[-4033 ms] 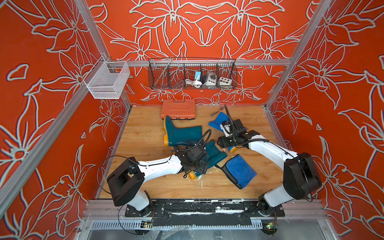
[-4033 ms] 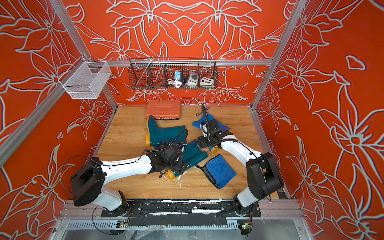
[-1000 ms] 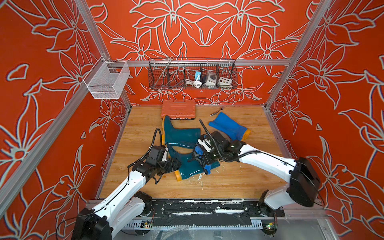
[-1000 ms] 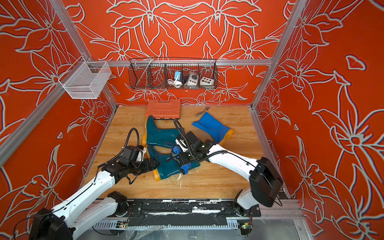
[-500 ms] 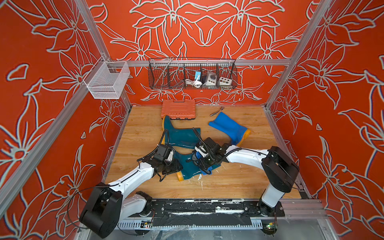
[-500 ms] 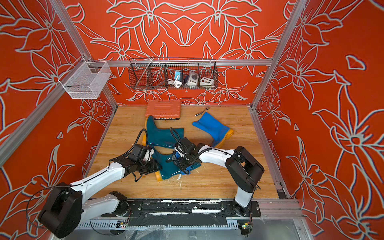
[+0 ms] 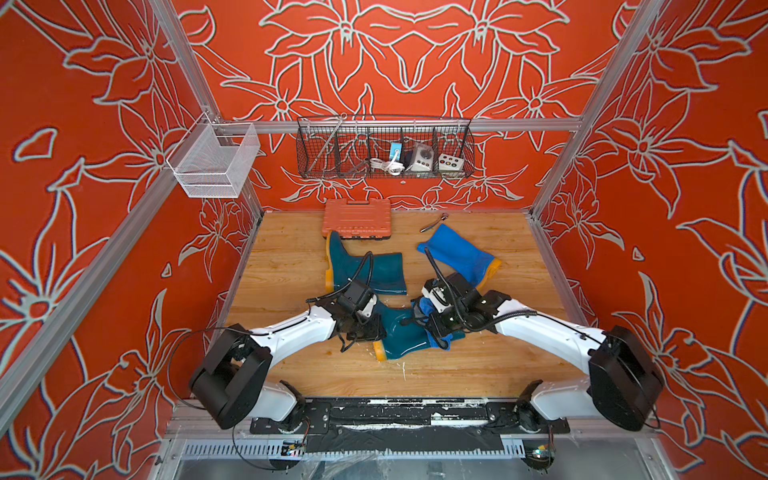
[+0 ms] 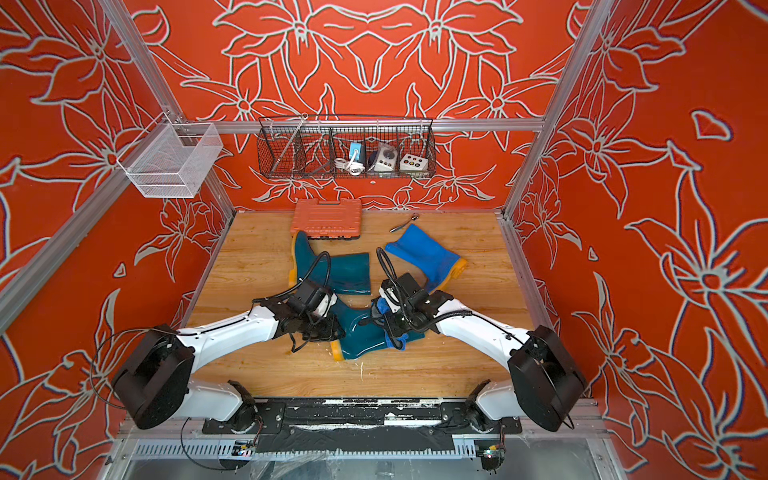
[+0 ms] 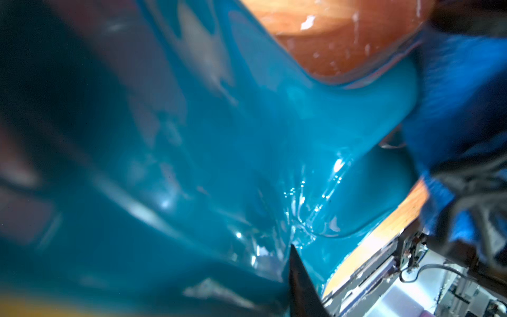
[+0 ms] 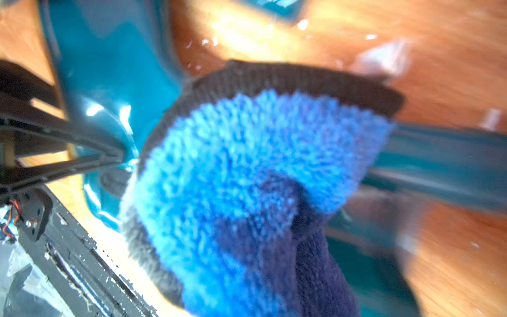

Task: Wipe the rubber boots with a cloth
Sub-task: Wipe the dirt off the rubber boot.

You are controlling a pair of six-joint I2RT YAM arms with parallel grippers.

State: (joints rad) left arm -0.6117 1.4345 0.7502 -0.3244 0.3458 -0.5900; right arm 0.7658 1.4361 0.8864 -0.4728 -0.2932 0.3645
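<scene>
Three rubber boots lie on the wooden floor: a dark teal one at the back, a bright blue one at the back right, and a second dark teal one in front between my arms. My left gripper is shut on this front boot's foot end; its rubber creases at one dark fingertip. My right gripper is shut on the fuzzy blue cloth, which rests on that boot's shaft. The cloth hides the right fingers.
An orange ribbed case lies against the back wall, with a small metal tool to its right. A black wire basket and a white mesh basket hang on the walls. White scraps dot the floor in front.
My left gripper has moved a little left onto the front teal boot's foot and gone from wide open to closed on it. My right gripper has come forward from near the bright blue boot and taken hold of the cloth, which lay on the floor.
</scene>
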